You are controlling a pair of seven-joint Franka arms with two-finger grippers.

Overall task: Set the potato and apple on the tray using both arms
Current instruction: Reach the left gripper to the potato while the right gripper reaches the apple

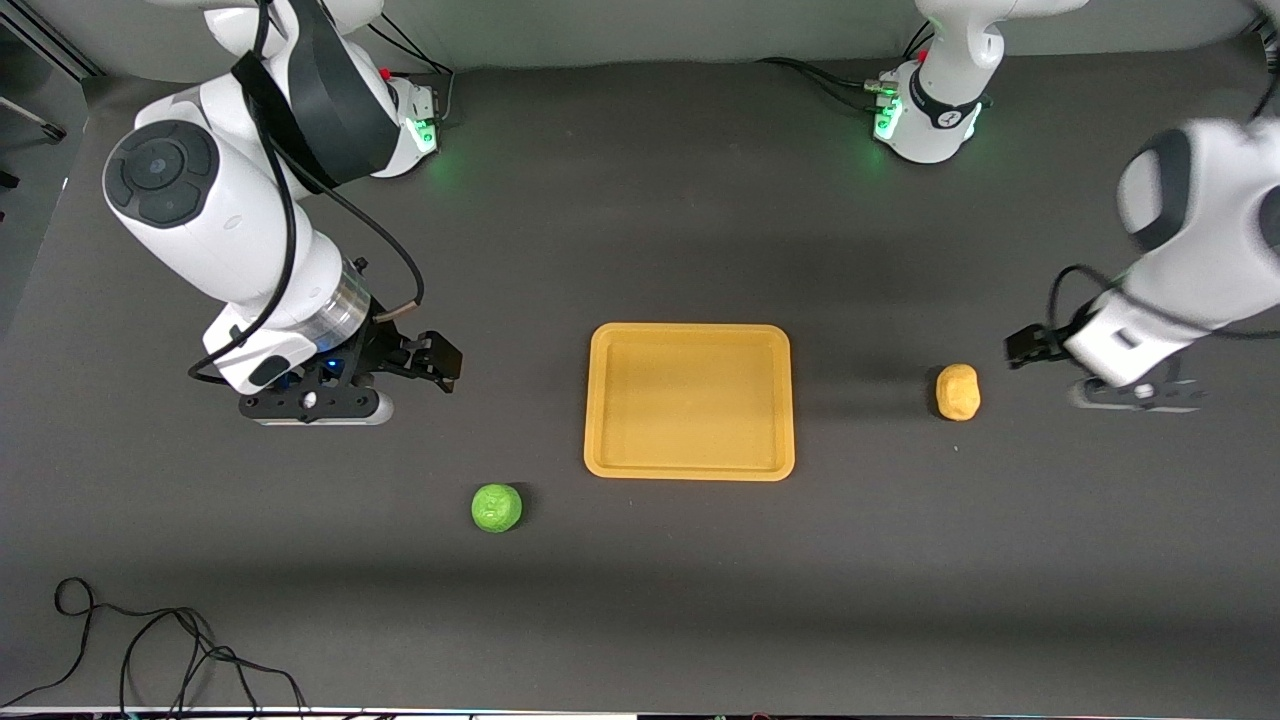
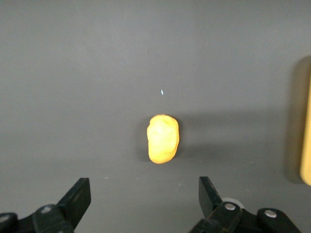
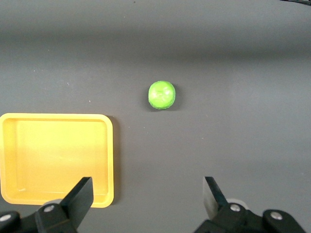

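Note:
The yellow-orange tray (image 1: 690, 332) lies flat at the table's middle with nothing in it. The green apple (image 1: 496, 508) sits on the table nearer the front camera than the tray, toward the right arm's end. The potato (image 1: 958, 391) lies beside the tray toward the left arm's end. My right gripper (image 1: 432, 362) hangs open and empty above the table beside the tray. In the right wrist view (image 3: 146, 194) it sees the apple (image 3: 161, 94) and the tray's rim (image 3: 110, 155). My left gripper (image 1: 1035, 348) is open and empty beside the potato (image 2: 163, 139), wide apart in its wrist view (image 2: 144, 196).
A loose black cable (image 1: 150, 650) lies by the table's front edge at the right arm's end. The arm bases (image 1: 415, 120) (image 1: 915, 115) stand at the table's back edge with green lights. A strip of the tray's edge (image 2: 306, 145) shows in the left wrist view.

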